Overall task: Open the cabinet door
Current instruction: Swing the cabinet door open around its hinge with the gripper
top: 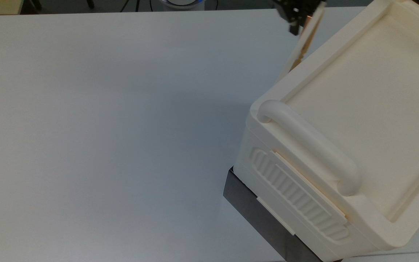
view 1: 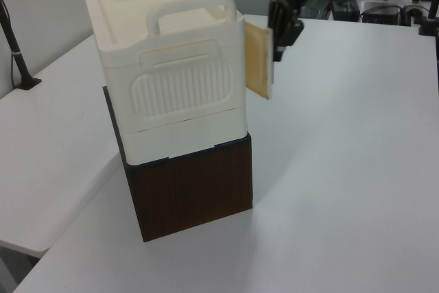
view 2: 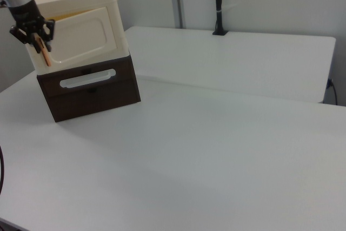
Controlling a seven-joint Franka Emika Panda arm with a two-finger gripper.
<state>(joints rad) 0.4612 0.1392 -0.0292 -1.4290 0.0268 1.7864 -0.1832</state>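
Cabinet (view 1: 171, 80): a cream plastic box with a rimmed, tray-like top, seated on a dark brown base (view 1: 192, 193) and carried by the white tabletop (top: 104, 127). A thick rounded bar handle (top: 309, 147) is borne along the top edge, above a ribbed panel (view 1: 182, 90) on the side facing the left view. On the base, below the cabinet, a pale strip pull (view 2: 86, 78) is seen in the right view.

Cabinet door (view 1: 258, 60): a flat cream panel with a recessed rounded-rectangle inset, seen face-on in the right view. It is swung partly out from the cabinet's side. It remains joined to the cabinet along the edge nearer the ribbed panel, while its free edge is held away from the body. In the top view it is seen nearly edge-on as a thin slanted strip off the cabinet's upper left corner. A copper-brown strip handle (view 2: 42, 51) runs along the free edge.

Gripper (view 2: 33, 35): a black unit at the door's free edge, beside the cabinet and level with its upper half. The jaws are clenched on the copper-brown strip handle, one finger on each side of it.

Surroundings: a second white table (view 2: 227, 58) is set beyond the cabinet in the right view.
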